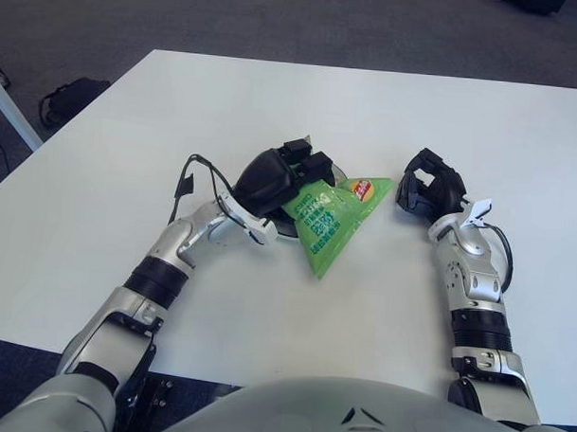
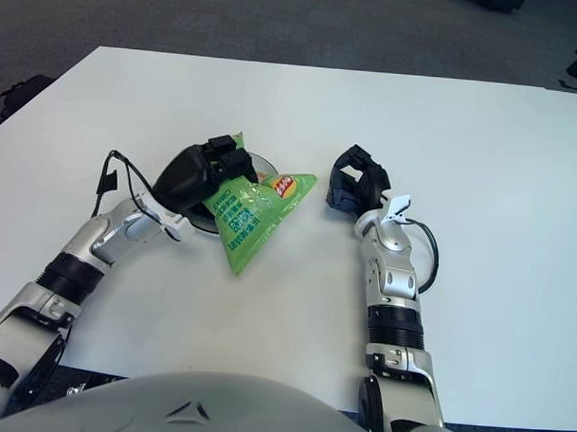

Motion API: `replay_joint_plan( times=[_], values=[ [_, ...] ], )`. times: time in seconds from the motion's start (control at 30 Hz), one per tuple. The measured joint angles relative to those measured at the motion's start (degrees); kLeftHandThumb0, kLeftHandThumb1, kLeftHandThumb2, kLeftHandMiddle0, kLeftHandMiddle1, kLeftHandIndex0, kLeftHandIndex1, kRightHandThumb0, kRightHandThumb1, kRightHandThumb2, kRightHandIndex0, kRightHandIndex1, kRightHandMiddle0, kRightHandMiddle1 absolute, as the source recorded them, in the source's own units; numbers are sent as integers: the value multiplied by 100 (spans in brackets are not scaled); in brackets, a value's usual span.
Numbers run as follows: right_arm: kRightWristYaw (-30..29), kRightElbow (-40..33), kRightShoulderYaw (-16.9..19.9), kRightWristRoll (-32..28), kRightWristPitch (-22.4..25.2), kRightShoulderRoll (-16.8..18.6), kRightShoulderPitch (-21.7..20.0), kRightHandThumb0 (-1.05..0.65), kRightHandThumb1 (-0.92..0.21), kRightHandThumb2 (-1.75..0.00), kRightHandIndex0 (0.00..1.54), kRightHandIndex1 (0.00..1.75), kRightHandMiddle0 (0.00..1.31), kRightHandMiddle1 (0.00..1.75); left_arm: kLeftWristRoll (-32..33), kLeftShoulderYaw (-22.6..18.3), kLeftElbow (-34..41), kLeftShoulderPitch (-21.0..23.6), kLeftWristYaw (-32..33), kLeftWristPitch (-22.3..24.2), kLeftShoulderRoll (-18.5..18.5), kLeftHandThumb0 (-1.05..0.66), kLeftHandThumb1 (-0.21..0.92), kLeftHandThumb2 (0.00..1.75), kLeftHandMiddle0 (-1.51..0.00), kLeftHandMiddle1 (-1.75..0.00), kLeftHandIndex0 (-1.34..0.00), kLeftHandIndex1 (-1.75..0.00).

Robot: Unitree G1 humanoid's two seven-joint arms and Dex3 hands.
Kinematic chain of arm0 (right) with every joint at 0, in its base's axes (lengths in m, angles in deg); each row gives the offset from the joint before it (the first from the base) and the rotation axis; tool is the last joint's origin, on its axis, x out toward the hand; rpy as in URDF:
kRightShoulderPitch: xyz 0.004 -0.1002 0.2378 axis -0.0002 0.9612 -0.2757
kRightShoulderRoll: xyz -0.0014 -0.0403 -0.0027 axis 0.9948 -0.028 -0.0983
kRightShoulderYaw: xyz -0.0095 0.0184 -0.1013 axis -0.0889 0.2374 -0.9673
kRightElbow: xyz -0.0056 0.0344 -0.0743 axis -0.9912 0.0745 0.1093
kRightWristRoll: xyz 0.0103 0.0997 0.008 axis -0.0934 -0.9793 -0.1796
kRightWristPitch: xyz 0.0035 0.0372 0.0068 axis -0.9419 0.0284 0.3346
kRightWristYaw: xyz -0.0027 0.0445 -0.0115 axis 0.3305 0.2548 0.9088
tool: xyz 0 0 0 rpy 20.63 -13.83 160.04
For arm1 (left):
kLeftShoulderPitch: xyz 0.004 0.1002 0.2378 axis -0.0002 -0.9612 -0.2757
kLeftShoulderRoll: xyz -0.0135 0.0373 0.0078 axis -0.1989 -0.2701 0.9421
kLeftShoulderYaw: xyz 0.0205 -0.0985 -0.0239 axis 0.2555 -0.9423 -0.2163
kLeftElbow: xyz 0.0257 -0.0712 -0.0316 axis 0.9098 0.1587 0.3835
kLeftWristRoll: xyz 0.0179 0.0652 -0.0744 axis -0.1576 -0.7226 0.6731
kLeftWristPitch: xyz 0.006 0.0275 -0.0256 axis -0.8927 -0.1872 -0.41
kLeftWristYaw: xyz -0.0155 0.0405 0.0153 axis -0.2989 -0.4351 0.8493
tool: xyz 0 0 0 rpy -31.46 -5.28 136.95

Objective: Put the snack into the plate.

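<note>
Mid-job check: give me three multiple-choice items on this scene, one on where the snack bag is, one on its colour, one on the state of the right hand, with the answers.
1. Where is the snack bag?
A. Held by the left hand, partly over the plate
B. Flat by the table's far edge
C. In the right hand

2. What is the bag's main colour?
A. Blue
B. Green
C. Yellow

3. What is the right hand doing?
A. Gripping the plate
B. Pinching the bag's corner
C. Curled, holding nothing, beside the bag's right corner

Answers:
1 A: the left hand grips the snack bag's upper left end, and the plate shows beneath it, while the bag's lower tip extends past the rim onto the table.
2 B: the bag is green with a small red and yellow logo.
3 C: the right hand sits apart from the bag, its fingers curled and holding nothing.
</note>
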Motion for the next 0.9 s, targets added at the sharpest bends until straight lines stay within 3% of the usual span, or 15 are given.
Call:
replay_joint_plan(
  times=[0.07,0.1,0.2,0.37,0.5,0.73,0.9],
  values=[
    [0,-1,-1,0,2,1,-5,-48,-31,-132,98,175,61,175,-81,26,75,31,-107,58,-75,-1,38,123,-47,-174,-45,-172],
    [-1,-1,-2,0,5,5,-10,-48,-31,-132,98,175,62,175,-154,57,253,39,-412,166,-268,-1,77,71,-25,-169,-24,-168],
    [0,2,-1,0,4,5,-8,-48,-31,-132,98,175,62,175,-80,69,392,17,-706,225,-381,-56,86,57,-17,-112,-8,-131],
    [0,16,-3,2,-7,4,-12,-48,-31,-132,99,175,62,175,43,113,623,7,-1274,205,-637,-83,91,56,-12,-62,-1,-94],
    [2,31,-12,5,-25,1,-18,-48,-31,-132,99,175,62,175,35,121,661,14,-1377,-10,-792,-94,92,72,-6,-32,0,-53],
    [3,57,-28,8,-53,-10,-21,-48,-32,-132,99,175,61,175,-173,115,654,70,-1232,-406,-933,-103,92,79,-1,-7,0,-12],
    [3,68,-40,14,-75,-12,-29,-48,-32,-131,99,175,61,175,21,112,646,80,-1381,-524,-954,-105,92,72,0,-1,0,-2]
  ],
)
